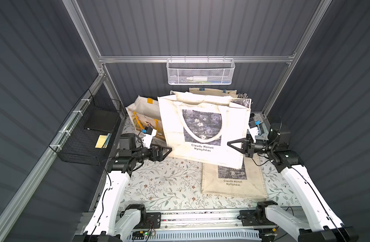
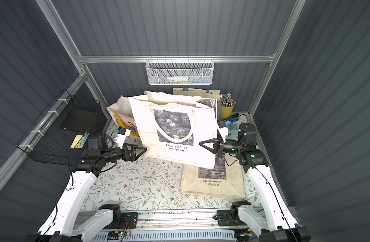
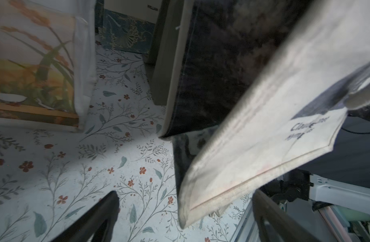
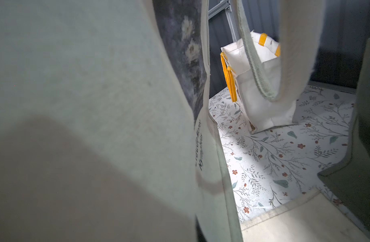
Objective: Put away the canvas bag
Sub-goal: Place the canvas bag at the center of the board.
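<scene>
Floral table inside dark walls. I had the bag hanging tilted above mid-table, its right edge pinched in the right gripper, jaws pressed together. Left gripper sat spread wide just beside the bag's lower left corner.

- The white canvas tote bag with a dark water-lily print covers the far end of the flat beige canvas bag on the right.
- It hides most of the cream fabric bags at the far wall.
- Blurred canvas blocks half the right wrist view.
- The white item in the white mesh basket is too small to identify.
</scene>
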Available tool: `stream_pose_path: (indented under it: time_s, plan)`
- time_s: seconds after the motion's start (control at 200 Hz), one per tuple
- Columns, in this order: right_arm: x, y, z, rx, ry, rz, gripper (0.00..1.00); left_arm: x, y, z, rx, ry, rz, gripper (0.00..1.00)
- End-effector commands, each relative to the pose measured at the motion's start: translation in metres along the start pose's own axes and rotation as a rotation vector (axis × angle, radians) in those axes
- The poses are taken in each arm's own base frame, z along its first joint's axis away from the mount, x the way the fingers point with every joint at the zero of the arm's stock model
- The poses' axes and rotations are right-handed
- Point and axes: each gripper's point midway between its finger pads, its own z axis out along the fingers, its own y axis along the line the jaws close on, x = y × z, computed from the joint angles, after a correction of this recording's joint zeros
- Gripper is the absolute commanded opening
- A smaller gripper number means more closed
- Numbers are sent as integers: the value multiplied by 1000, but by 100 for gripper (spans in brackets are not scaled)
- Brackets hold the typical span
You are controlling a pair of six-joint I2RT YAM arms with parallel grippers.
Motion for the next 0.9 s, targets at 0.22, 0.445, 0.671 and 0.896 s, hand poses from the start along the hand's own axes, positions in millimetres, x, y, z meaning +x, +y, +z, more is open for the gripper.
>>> stream_pose_path:
  time_s: [0.22, 0.445, 0.671, 0.896]
  plan:
    - [-25, 25, -5, -96, -24, -82, 0, -17, -25, -1, 221, -48, 130, 99]
    - [-31, 32, -6, -148, -14, -46, 0, -26, -11, 3, 311, -55, 98, 99]
    - [-36, 39, -7, -165, -12, -43, 0, -37, -8, 0, 447, -57, 37, 99]
    - [-38, 41, -7, -195, -5, -18, 0, -33, -19, -2, 489, -52, 49, 99]
